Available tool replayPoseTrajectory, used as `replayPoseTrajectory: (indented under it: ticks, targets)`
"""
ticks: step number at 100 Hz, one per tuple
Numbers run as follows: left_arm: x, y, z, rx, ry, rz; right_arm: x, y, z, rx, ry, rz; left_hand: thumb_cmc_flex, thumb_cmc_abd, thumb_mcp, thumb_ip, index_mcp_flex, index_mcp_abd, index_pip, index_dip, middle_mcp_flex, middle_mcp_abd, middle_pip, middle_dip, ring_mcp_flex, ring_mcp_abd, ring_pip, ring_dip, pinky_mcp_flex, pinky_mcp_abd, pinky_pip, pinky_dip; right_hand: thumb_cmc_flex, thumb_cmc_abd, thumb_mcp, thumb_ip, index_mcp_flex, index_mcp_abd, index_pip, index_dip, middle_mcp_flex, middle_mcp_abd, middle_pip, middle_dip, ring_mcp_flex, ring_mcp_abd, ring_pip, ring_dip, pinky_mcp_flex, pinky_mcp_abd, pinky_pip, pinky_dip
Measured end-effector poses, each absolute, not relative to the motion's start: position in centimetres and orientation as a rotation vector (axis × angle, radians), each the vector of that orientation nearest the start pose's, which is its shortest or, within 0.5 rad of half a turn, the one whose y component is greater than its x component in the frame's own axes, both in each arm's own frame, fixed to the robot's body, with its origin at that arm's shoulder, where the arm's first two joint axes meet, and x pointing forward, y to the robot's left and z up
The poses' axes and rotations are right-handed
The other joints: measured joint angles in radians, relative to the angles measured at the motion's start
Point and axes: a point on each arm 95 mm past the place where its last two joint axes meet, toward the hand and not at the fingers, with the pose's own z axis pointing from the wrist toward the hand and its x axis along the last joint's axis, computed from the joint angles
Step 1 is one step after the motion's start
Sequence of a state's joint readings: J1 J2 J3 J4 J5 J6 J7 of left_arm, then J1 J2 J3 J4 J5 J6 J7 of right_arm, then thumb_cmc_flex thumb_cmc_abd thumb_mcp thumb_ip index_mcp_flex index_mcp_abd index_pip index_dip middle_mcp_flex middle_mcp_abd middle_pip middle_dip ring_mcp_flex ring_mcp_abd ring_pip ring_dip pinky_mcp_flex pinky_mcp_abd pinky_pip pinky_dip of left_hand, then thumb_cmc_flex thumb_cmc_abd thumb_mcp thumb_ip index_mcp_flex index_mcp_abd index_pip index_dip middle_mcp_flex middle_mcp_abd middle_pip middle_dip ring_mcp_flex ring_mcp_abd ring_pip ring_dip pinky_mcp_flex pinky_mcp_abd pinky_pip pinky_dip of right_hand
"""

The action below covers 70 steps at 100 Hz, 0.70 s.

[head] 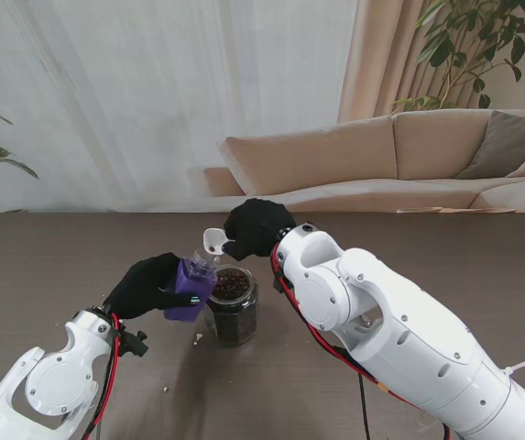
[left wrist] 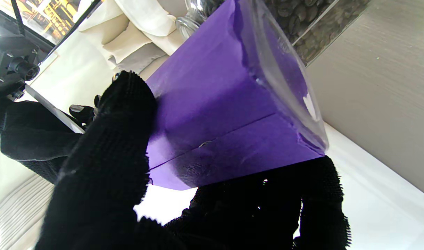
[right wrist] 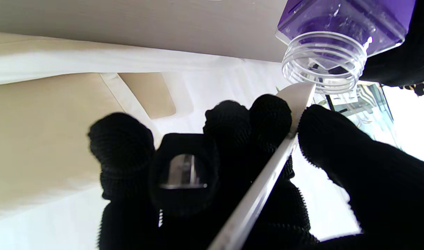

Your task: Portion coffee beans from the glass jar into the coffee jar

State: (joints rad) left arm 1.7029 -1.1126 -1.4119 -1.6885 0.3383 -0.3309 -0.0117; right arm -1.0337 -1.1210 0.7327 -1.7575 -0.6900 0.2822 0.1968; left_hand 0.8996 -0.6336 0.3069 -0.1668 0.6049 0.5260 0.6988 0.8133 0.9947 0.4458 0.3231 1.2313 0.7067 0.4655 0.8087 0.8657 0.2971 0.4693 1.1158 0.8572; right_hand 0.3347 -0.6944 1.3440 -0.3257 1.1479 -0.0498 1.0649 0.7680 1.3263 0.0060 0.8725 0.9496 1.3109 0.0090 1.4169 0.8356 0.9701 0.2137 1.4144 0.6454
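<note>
Holding the coffee jar [head: 191, 285] tilted beside the glass jar [head: 234, 304] while a white scoop [head: 213, 241] hovers at its mouth.

My left robot hand [head: 145, 285] is clamped on the purple-lined coffee jar, lifted off the counter [head: 51, 266] and leaning toward the bean-filled glass jar, which stands just to its right. My right robot hand [head: 257, 226] pinches the scoop's handle between thumb and fingers [right wrist: 269, 114]; the scoop's bowl sits just above the coffee jar's threaded opening.

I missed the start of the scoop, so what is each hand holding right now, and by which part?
Left hand grips the purple jar around its lower body and base. Right hand pinches the white scoop by its handle.
</note>
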Motion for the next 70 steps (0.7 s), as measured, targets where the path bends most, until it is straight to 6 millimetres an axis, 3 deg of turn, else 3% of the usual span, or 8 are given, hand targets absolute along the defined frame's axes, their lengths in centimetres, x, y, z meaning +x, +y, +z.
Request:
replayPoseTrajectory:
  ticks: [70]
  targets:
    - [37.99,3.19,-28.76,-1.531,1.047,-2.198,42.68,17.30,-18.23,0.670,1.643,1.878,0.000,0.000,0.000,0.000,0.000,0.000,0.000,0.000,0.000,0.000,-0.001,-0.001,0.000,0.001,0.000,0.000,0.000,0.000,0.000,0.000,0.000,0.000,0.000,0.000,0.000,0.002,0.000,0.000,0.000,0.000,0.000,0.000,0.000,0.000,-0.004,0.000,0.000,0.000,0.000,0.000]
